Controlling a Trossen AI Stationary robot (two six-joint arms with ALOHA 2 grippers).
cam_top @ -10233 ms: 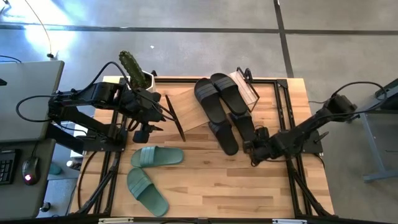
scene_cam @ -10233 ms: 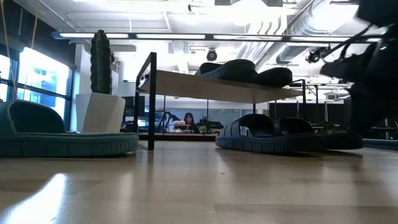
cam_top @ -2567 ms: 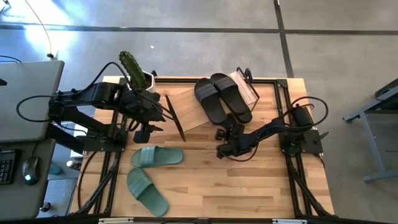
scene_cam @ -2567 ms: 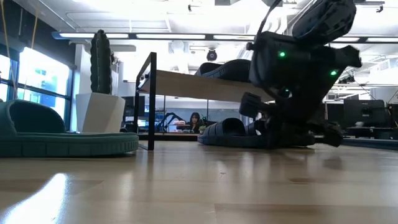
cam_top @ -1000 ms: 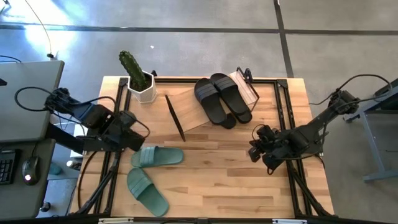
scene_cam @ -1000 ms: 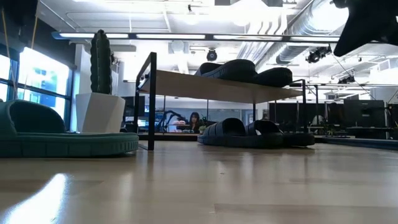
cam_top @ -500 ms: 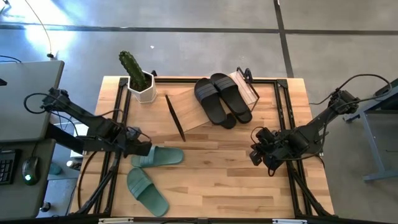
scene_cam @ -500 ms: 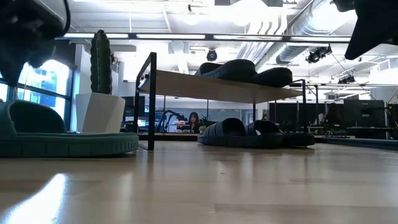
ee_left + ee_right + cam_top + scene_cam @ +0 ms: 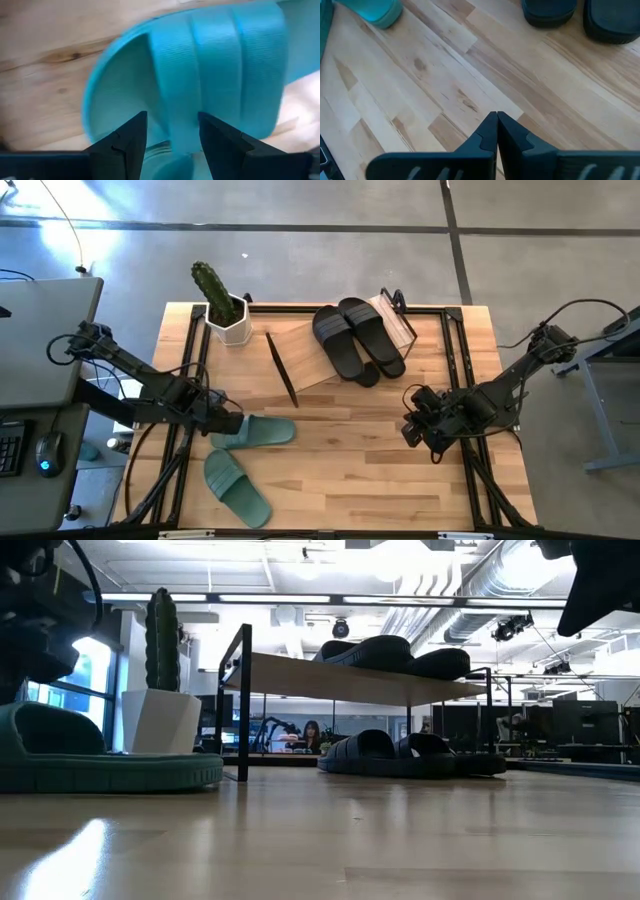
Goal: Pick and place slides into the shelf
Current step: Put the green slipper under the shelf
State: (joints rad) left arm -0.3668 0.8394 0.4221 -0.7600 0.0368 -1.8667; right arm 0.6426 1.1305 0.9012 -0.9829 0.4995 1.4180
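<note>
Left jaws (image 9: 170,137): mine stand part open, one finger on each side of the strap of a green slide (image 9: 255,431), near the left edge of the surface (image 9: 340,490); I cannot tell whether they touch it.
Right jaws (image 9: 496,131): pressed together, holding nothing, over bare boards near the right edge of the surface.
Second green slide (image 9: 236,486): flat on the surface toward the front left corner, just beside the first.
Shelf (image 9: 300,355): by the back edge, mid-width; two black slides (image 9: 358,338) lie on its top board, and the low view shows two more black slides (image 9: 410,753) on the surface beneath it.
Cactus pot (image 9: 229,323): white, at the back left corner, beside the shelf.
Surface: light wooden boards, a black frame along its edges.
Room: grey concrete floor around; a desk with a mouse (image 9: 46,463) past the left edge; ceiling lights, ducts and a distant person (image 9: 314,733) beyond the shelf.
</note>
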